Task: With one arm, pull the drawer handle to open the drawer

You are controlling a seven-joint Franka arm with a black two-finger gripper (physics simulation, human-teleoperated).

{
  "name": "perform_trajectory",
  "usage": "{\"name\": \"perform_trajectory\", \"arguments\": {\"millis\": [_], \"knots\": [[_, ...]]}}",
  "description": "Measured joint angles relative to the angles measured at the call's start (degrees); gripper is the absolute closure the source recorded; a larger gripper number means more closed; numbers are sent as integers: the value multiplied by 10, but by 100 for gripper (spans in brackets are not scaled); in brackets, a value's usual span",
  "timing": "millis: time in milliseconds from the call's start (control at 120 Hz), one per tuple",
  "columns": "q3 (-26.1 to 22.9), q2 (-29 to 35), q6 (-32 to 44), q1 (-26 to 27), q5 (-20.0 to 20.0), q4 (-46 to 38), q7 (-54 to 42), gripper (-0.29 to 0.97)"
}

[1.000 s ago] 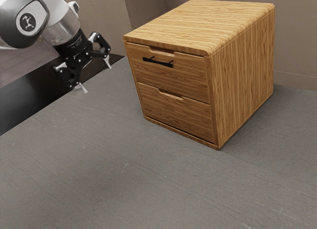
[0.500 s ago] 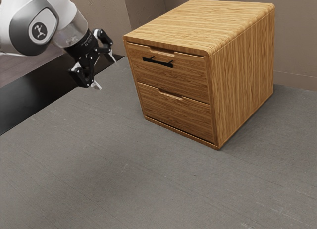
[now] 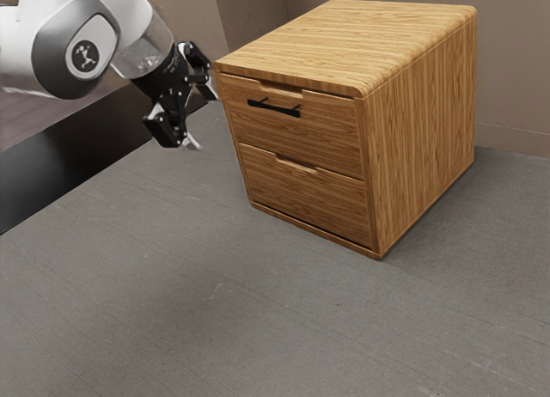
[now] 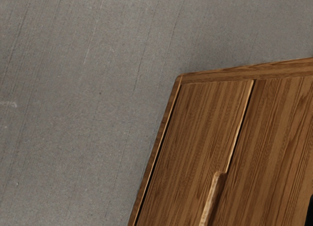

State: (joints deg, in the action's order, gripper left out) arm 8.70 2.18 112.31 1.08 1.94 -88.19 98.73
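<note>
Free room: above the grey surface before the cabinet front, across the exterior view's left and lower part. Obstacle: the cabinet itself, its left front corner just beside the spread-fingered gripper; contact there not discernible. On the upper drawer front, a black handle standing proud, open to approach straight from the front. Beneath it, the lower drawer with a wooden lip. Behind the cabinet, closed off by walls.

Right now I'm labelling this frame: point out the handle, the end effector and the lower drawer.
handle (image 3: 274, 107): exterior view, middle of its bar.
end effector (image 3: 206, 121): exterior view, midway between the fingertips.
lower drawer (image 3: 306, 196): exterior view, bare front panel.
</note>
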Motion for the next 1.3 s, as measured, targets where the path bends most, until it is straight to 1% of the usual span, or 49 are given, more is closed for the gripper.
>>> {"name": "perform_trajectory", "arguments": {"millis": [283,600,850,992,1300], "knots": [[0,-3,11,-22,2,1,6,0],[0,-11,25,-13,3,2,-12,0],[0,-47,30,-5,1,30,-22,0],[0,-76,37,-16,0,60,-27,0],[-12,-87,51,-10,-2,82,-35,0]]}}
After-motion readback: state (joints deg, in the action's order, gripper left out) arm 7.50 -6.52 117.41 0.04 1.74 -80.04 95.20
